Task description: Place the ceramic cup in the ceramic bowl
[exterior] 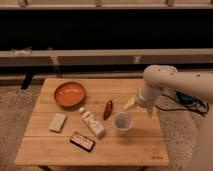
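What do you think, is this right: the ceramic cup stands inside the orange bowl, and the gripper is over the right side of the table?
Not quite. The camera view shows the ceramic cup standing on the table, apart from the ceramic bowl, which is empty. The gripper is indeed over the table's right side, near the cup.

Six small things on one wooden table, with one gripper.
One ceramic bowl, one ceramic cup, one white bottle, one reddish-brown piece, one pale block and one dark packet; the gripper hangs over the table's right side, near the cup.
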Robot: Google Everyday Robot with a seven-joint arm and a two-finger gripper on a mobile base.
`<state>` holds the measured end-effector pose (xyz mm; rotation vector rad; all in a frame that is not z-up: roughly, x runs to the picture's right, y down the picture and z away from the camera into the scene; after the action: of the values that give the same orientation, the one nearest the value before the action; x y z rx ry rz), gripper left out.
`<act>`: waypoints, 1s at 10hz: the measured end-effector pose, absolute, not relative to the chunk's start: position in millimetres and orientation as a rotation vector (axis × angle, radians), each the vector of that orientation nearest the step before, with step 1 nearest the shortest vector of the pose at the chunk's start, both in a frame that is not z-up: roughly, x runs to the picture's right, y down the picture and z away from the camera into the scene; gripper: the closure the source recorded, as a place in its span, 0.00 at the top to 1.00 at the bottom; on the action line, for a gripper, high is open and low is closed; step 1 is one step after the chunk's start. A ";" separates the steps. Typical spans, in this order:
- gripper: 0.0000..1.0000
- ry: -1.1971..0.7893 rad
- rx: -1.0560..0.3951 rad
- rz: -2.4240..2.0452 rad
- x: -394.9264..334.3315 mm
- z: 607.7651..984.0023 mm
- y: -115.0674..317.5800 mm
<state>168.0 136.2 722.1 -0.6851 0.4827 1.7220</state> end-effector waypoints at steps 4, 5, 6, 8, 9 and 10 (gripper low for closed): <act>0.80 0.465 -0.614 1.677 172.0 716.5 162.0; 0.80 0.471 -0.603 1.673 173.4 721.0 163.6; 0.80 0.474 -0.597 1.671 173.2 723.9 163.8; 0.80 0.484 -0.584 1.669 173.6 730.1 166.1; 0.80 0.492 -0.578 1.668 173.0 733.5 169.6; 0.80 0.497 -0.576 1.666 170.7 736.3 172.2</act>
<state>170.7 172.2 736.3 -0.5756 0.4965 1.6660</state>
